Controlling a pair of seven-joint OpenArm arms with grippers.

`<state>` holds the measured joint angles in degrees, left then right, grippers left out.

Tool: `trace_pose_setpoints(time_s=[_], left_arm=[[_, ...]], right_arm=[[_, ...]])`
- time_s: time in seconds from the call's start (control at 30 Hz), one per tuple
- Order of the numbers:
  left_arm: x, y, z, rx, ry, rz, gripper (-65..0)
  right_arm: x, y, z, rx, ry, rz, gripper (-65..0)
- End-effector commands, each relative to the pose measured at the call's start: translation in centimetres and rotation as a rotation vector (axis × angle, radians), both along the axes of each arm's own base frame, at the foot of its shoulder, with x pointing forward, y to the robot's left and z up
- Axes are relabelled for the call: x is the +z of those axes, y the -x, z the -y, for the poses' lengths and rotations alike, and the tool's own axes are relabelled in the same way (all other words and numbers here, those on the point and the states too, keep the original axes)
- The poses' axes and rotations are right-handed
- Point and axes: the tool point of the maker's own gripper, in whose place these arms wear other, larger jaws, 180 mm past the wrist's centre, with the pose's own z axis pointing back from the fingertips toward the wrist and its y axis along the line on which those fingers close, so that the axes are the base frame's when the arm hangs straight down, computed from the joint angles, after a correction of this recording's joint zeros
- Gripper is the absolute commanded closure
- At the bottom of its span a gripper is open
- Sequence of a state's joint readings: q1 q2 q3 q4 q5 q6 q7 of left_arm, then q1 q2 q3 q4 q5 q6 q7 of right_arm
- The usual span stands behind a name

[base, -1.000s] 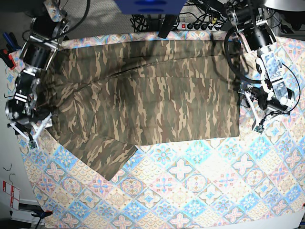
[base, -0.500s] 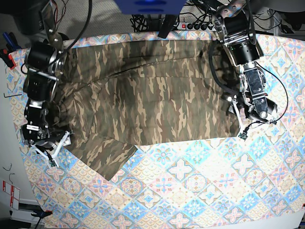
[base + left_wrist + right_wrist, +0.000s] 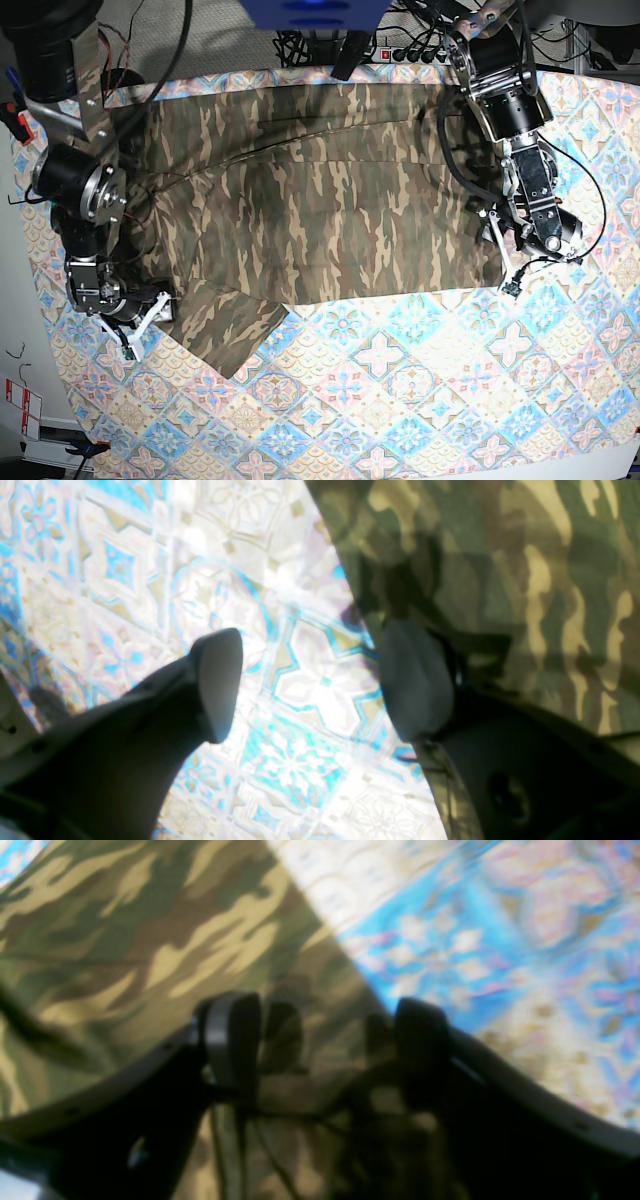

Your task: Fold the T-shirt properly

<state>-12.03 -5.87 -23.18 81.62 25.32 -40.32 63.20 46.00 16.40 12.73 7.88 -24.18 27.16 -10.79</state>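
A table under a patterned tablecloth (image 3: 420,390) of blue, pink and cream medallions fills the base view; a power strip (image 3: 415,50) and tangled black cables (image 3: 300,42) lie beyond its left edge; grey floor (image 3: 215,40) there; bright, even overhead light.

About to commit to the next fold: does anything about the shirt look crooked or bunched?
The T-shirt lies mostly flat, but one sleeve sticks out askew at the lower corner by the right hand. Creases run diagonally across the cloth near that end.
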Motion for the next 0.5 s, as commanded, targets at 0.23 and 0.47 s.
trace_pose_setpoints(time_s=[0.23,0.47], left_arm=[[1.3,-1.1,-0.5,0.005,-0.011,0.046,-44.7],[1.4,-0.7,-1.3,0.044,0.002,0.053,-44.7]], right_arm=[[3.6,-2.4,4.9,-0.105,0.073,0.154,-41.7],[-1.0,1.6,4.2,-0.082,0.074,0.07,-41.7]])
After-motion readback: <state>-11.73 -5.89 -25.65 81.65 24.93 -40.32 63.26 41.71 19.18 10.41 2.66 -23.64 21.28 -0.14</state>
